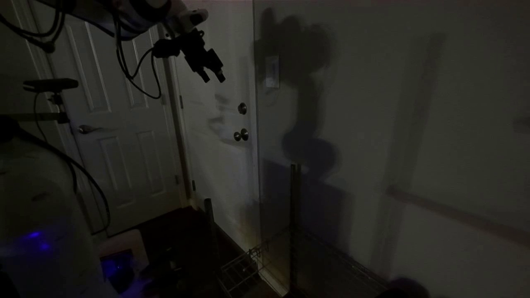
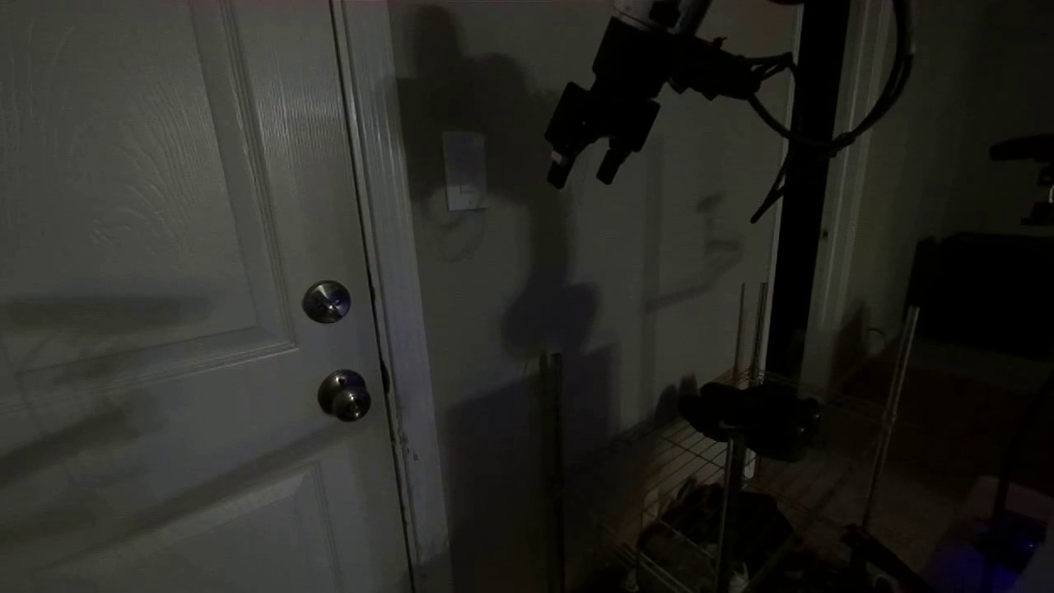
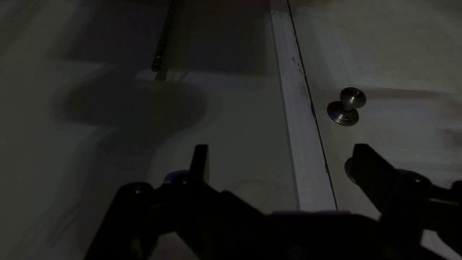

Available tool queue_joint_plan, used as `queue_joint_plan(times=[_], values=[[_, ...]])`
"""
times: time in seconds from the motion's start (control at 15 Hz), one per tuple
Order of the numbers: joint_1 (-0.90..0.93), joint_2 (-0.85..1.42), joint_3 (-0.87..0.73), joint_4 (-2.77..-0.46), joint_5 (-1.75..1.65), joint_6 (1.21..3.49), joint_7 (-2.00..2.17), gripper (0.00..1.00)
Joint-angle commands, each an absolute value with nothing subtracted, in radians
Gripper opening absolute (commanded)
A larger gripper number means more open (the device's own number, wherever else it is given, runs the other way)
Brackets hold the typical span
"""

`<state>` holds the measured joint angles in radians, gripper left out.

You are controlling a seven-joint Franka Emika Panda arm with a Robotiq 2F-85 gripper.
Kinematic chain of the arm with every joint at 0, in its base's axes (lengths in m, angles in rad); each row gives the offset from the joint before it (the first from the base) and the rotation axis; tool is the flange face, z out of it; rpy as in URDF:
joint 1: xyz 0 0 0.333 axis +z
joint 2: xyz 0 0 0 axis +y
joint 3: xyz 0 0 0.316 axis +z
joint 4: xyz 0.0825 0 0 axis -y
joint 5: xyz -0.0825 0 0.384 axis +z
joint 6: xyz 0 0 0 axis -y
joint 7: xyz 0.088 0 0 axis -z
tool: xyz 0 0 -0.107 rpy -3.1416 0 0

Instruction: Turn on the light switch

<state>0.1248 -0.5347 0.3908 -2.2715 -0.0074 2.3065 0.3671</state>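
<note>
The light switch is a pale rectangular plate on the wall beside the door frame. It shows in both exterior views [image 1: 272, 72] [image 2: 466, 170], in the arm's shadow. Its lower part holds a small lever, too dark to read its position. My black gripper [image 1: 214, 79] [image 2: 583, 179] hangs in the air, tilted downward, apart from the switch and at about its height. Its two fingers are spread with nothing between them, as the wrist view shows [image 3: 281, 147]. The switch does not show in the wrist view.
A white door [image 2: 247, 247] with a door knob [image 2: 344, 396] and a deadbolt [image 2: 327, 301] stands beside the switch. A wire rack with upright posts [image 1: 295, 198] stands below, near the wall. Cables [image 1: 140, 82] hang from the arm. The room is very dark.
</note>
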Motion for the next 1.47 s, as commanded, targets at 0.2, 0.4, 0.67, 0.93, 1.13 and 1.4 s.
queue_joint_plan(times=[0.2, 0.4, 0.67, 0.93, 1.13, 1.4], values=[[0.02, -0.353, 0.489, -2.139, -0.207, 2.432, 0.586, 1.0], [-0.01, -0.281, 0.523, -2.077, -0.326, 2.45, 0.705, 0.75], [-0.002, -0.191, 0.507, -1.995, -0.482, 2.443, 0.824, 0.54], [0.034, -0.117, 0.461, -1.924, -0.587, 2.432, 0.907, 0.27], [0.072, -0.072, 0.419, -1.876, -0.626, 2.439, 0.934, 0.07], [0.124, -0.023, 0.368, -1.813, -0.676, 2.443, 0.961, 0.0]])
